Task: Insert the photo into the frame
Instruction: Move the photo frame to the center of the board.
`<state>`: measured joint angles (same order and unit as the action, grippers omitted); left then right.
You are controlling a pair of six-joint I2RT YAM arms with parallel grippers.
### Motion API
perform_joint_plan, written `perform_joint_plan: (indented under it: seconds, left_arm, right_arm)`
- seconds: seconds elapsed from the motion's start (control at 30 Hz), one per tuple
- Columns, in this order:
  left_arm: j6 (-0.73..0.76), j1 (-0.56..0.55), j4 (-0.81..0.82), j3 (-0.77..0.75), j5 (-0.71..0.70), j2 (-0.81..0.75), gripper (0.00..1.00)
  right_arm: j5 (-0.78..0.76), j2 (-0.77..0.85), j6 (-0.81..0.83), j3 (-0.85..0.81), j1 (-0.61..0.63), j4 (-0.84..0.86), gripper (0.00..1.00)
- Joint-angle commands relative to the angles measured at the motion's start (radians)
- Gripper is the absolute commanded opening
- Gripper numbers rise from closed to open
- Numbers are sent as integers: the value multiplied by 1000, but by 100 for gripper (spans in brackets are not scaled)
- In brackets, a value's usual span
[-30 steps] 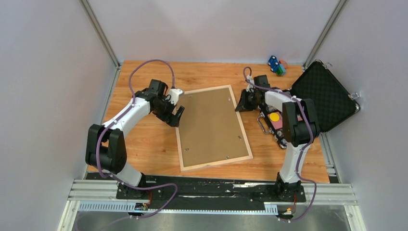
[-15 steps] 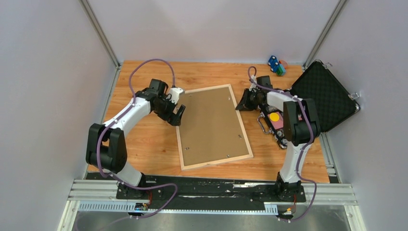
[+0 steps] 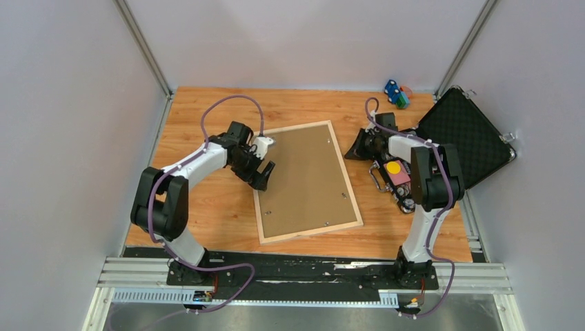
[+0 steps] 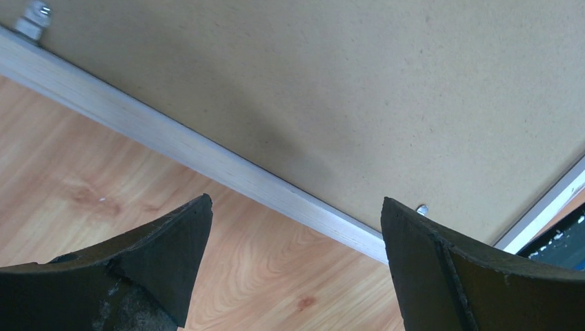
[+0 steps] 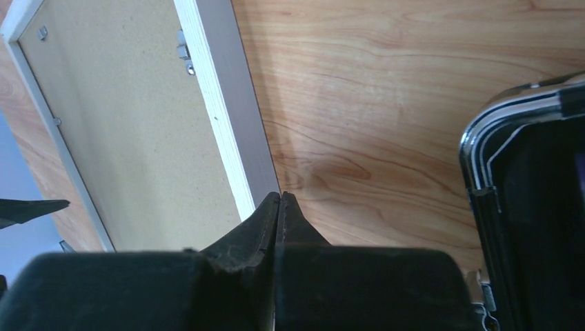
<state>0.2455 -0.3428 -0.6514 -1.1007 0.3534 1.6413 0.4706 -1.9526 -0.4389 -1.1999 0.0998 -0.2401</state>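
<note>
Frame of pale light wood, thin and rectangular [image 3: 312,233], lies face down in the middle of the orange-brown wooden surface [image 3: 221,221], its plain brown fibreboard backing [image 3: 303,179] turned up and sitting inside the rim, with small metal tabs [image 4: 422,209] along the edges. The photo shows in none of the views, so I cannot tell whether it is under the board or elsewhere. The likeliest trouble, as I judge it, is that the frame slides or swings on the smooth surface when either arm pushes at a tab or at the rim, since nothing pins it down; a shove from the left could drive it toward the open black foam-lined case [image 3: 462,145] on the right. A thin tab could also slip from closed tips, and a hard downward press on the board could stress the hidden pane beneath. The left jaws stand spread as wide as they go, straddling the frame's left rim [image 4: 207,155] from above, with nothing between them; whether they touch the wood I cannot tell. The right jaws are pressed fully together and empty, their tips just beside the frame's right rim [image 5: 231,138] near its far corner, over bare surface.
</note>
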Motion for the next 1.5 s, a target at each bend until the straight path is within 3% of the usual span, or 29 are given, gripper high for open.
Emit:
perform_joint_plan:
  seconds: [0.0,0.17,0.27,0.37,0.63,1.1,1.47]
  left_arm:
    - [17,-12,21,16,-10,-5,100]
    - [24,-11,15,14,-47,-23,100]
    - [29,-12,16,18,-82,-45,100]
    - [33,-12,15,23,-109,-63,100]
    - [30,-12,12,37,-129,-102,100]
    - [20,-11,9,56,-142,-136,100]
    - [22,-11,16,69,-141,-132,100]
  right_arm:
    - [66,27,-27,-5,-4,68,2]
    - [69,78,6,10,-6,88,30]
    - [58,109,35,12,-6,92,54]
    - [56,120,83,5,1,87,60]
    - [-10,46,237,-79,57,12,50]
    - [-130,-26,304,-106,127,-6,47]
    - [-160,-84,227,-139,126,-14,13]
